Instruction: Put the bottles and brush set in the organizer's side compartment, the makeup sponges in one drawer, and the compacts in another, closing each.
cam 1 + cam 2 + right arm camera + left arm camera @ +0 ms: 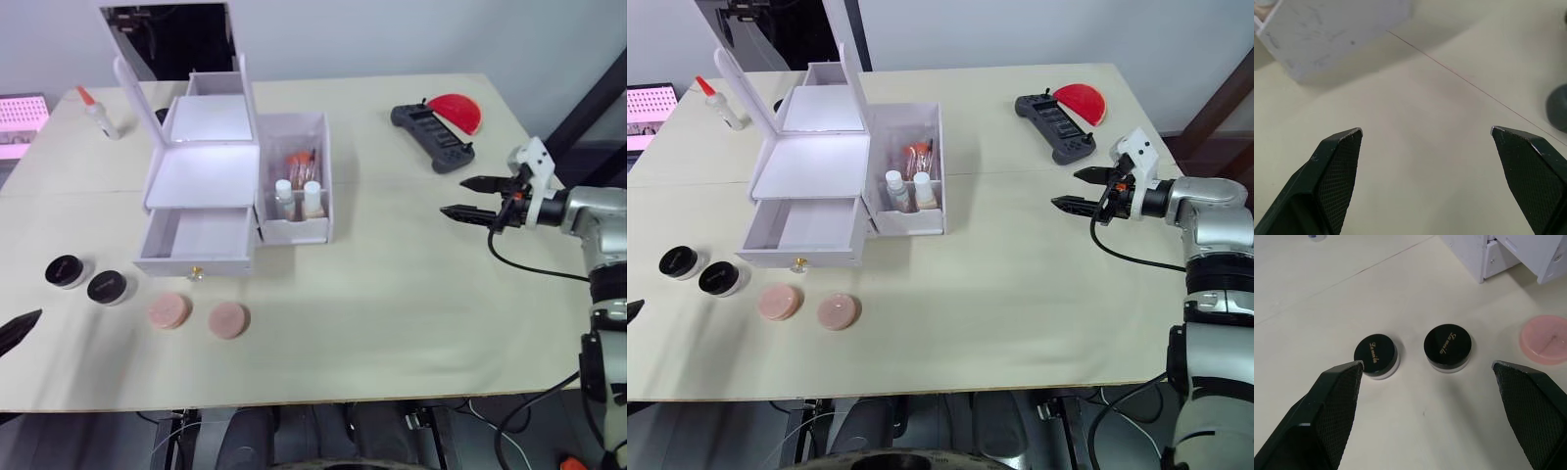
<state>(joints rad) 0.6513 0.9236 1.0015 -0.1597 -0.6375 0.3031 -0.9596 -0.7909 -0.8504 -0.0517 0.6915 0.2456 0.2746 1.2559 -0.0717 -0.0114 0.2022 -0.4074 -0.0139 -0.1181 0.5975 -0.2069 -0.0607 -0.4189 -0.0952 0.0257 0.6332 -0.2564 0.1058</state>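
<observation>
The white organizer point(201, 176) stands at the table's back left with its mirror lid upright. One gold-knobbed drawer point(196, 240) is pulled out toward me and is empty. Its side compartment point(325, 186) holds the two white-capped bottles point(285, 199) and the brush set point(301, 164). Two black-lidded compacts point(64, 271) point(1447, 346) lie left of the drawer. Two pink makeup sponges point(168, 311) lie in front of it. My left gripper point(1427, 364) hangs open just short of the compacts, holding nothing. Far to the right, my right gripper point(453, 196) is open and empty above bare table.
A red-tipped glue bottle point(98, 111) lies at the back left, with a pink thing point(20, 122) beyond the table's left edge. A black controller point(433, 137) and a red half-round piece point(456, 111) sit at the back right.
</observation>
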